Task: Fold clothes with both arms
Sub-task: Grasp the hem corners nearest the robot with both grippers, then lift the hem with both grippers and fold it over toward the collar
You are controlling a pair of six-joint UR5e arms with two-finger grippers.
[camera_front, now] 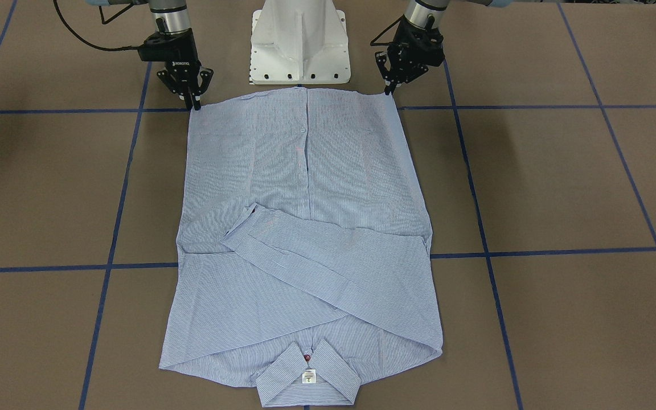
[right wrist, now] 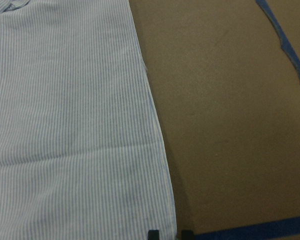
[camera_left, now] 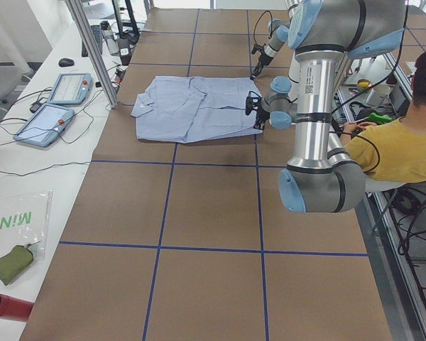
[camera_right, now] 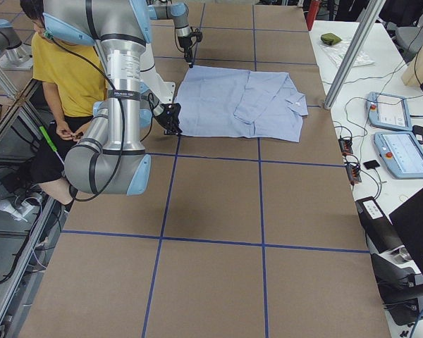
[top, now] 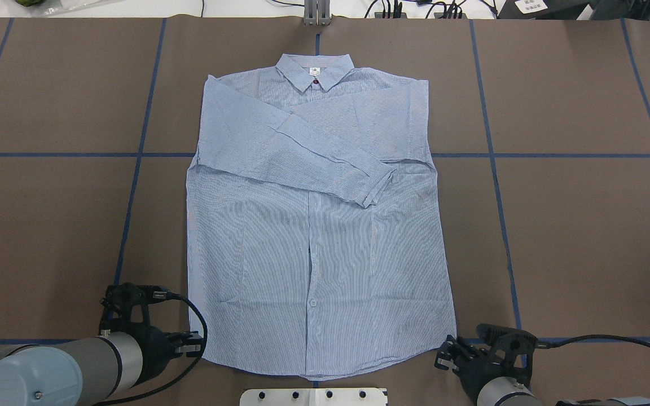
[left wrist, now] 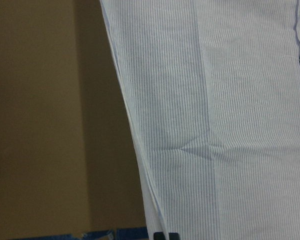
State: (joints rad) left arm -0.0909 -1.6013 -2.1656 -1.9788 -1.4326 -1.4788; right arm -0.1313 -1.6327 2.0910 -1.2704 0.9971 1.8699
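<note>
Overhead exterior coverage shows a light blue, finely white-striped long-sleeved button-up shirt (top: 313,237) laid flat and front-up on the brown bench (top: 584,225), which is divided by blue tape lines (top: 573,155). The pointed collar (top: 297,70) with its small white neck label (top: 315,71) is turned toward the far edge, and the hem is placed just in front of the white pedestal base (camera_front: 299,42). Both sleeves are folded across the chest, the upper one ending in a cuff (top: 378,186) past the button placket. The black pincer-type left gripper (camera_front: 389,88) holds up the hem corner on the robot's left side. In the left wrist view its fingertips (left wrist: 166,235) are seen drawn close together at the cloth edge, with fabric pinched between them. The black right gripper (camera_front: 193,102) is set at the opposite hem corner. In the right wrist view its fingertips (right wrist: 152,234) are held narrowly apart, with the shirt's side edge lying in the gap. A person in a yellow top (camera_left: 397,145) is seated behind the robot.
</note>
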